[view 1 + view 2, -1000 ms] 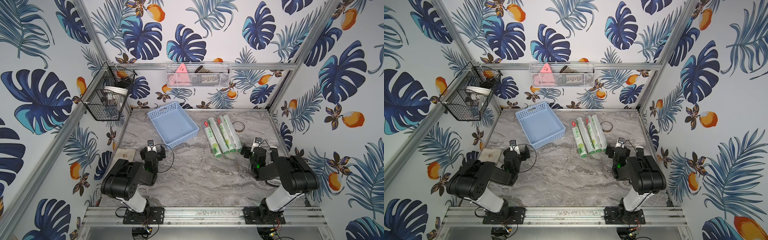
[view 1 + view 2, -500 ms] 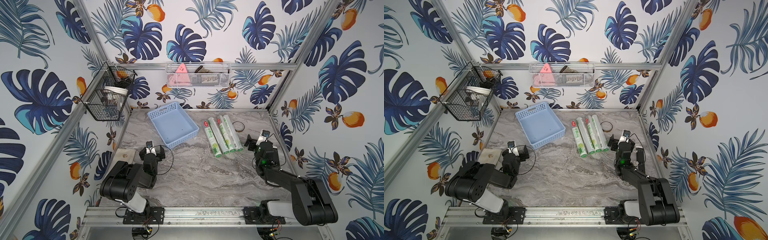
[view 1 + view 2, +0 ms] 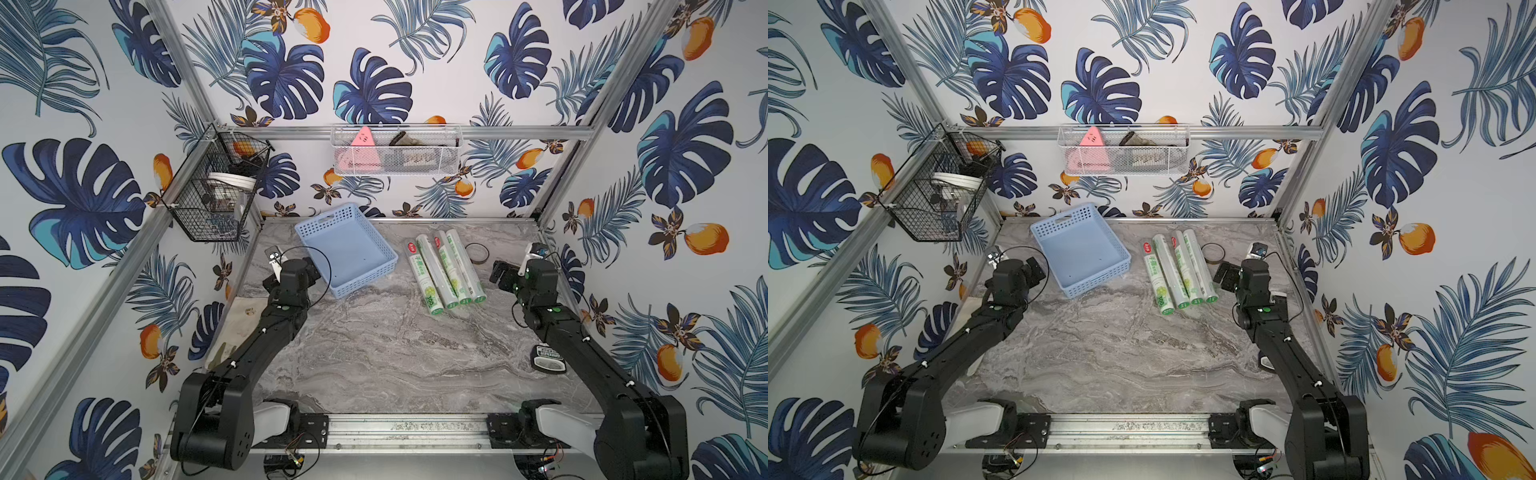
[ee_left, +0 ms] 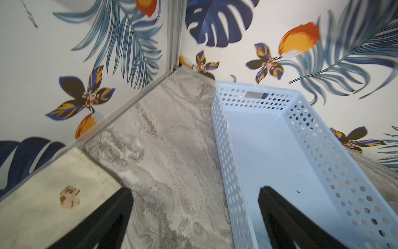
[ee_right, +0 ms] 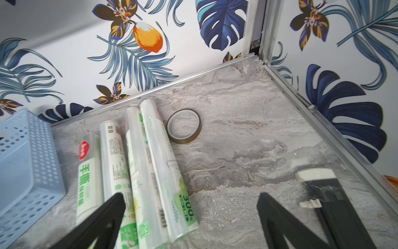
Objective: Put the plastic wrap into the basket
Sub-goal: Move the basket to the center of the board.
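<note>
Beside the basket (image 3: 349, 253), on the side toward the right arm, the plastic wrap (image 3: 444, 270) is found on the grey marbled bench (image 3: 374, 353). Four rolls are laid side by side, touching and nearly parallel, near the basket's long wall but apart from it, and none is contained in it. Their red-marked ends are turned toward the back wall and their "300" ends toward the arms. Beyond the rolls from the basket, a small brown tape ring (image 3: 477, 253) is laid flat, just beside the outermost roll. Farther out from the basket, past the rolls, the right pincer (image 5: 191, 194) is held with its fingers spread wide and nothing between them. One finger (image 5: 103, 215) is seen in front of the "300" ends, though contact cannot be judged. The left pincer (image 4: 196, 189) is held at the basket's near corner on the left arm's side, likewise spread wide and gripping nothing. One of its fingers is seen above the basket's floor, the other above the bench outside the perforated wall. On that same side of the basket, a stained pale cloth (image 4: 43, 194) is spread against the side wall. Above the basket, a black wire basket (image 3: 208, 208) and a white mesh basket (image 3: 395, 153) are hung on the frame.
</note>
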